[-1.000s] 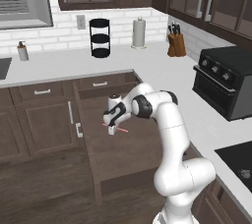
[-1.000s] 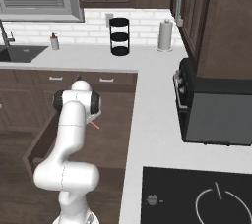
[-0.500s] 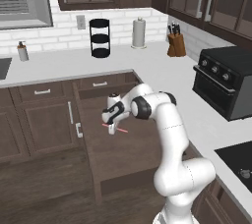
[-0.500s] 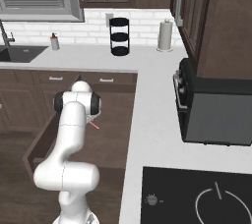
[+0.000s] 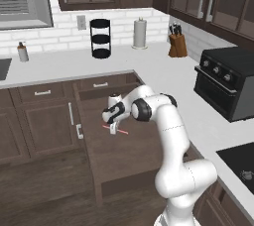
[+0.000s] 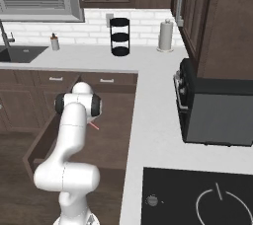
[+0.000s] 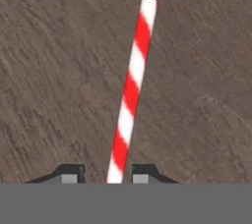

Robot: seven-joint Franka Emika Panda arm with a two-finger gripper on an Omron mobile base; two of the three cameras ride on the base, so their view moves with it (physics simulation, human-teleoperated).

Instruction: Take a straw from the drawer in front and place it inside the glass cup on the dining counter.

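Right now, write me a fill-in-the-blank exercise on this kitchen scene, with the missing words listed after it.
1. The straw has red and ____ stripes.
2. The straw lies inside the open ____, on its wooden floor.
3. In the hand view, the straw's near end sits ____ the two fingertips of the gripper.
4. The paper towel roll stands on the counter beside the black three-tier ____.

Missing words: white; drawer; between; rack

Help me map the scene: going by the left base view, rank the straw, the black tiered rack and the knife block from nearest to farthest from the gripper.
1. straw, at the gripper, over the open drawer.
2. black tiered rack, on the back counter.
3. knife block, far right of the back counter.
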